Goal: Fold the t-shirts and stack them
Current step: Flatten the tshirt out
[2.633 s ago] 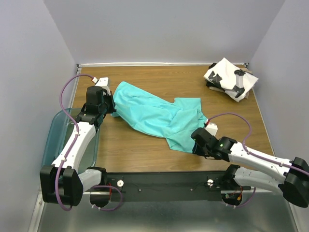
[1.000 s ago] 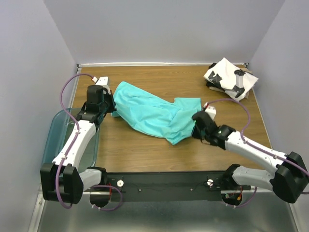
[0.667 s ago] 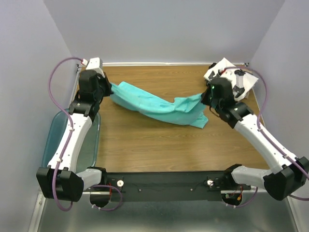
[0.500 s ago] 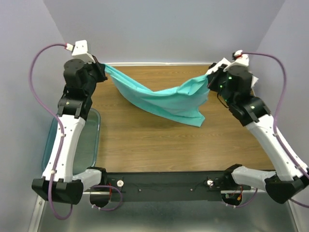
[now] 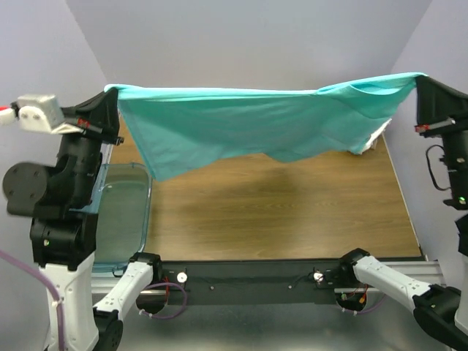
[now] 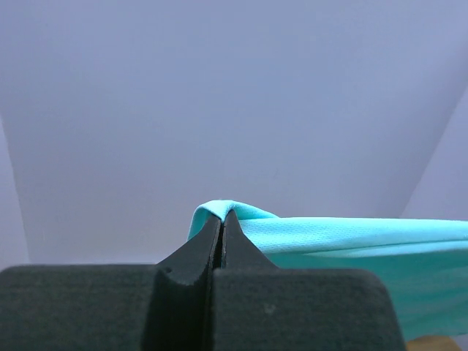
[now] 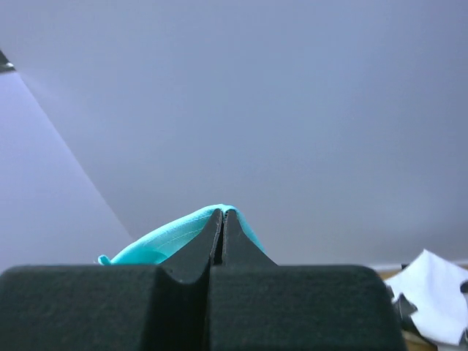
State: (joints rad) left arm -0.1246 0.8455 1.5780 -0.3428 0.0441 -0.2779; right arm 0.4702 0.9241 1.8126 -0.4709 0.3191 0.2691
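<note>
Holding teal t-shirt (image 5: pixel 241 124) stretched high over the bench (image 5: pixel 292 212), ends pinched tight in left gripper (image 6: pixel 221 216), right gripper (image 7: pixel 222 214).

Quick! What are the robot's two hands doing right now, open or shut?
Left gripper: shut, pinching one end of the teal t-shirt.
Right gripper: shut, pinching the other end of it.

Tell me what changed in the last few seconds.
Both arms rose and spread apart, lifting the plain teal cloth t-shirt off the wooden table; it now hangs stretched between the left pincer and right pincer. Unchanged: the left pincer shut on it, the folded white black-printed t-shirt in the far right corner, the translucent teal plastic bin at left.
</note>
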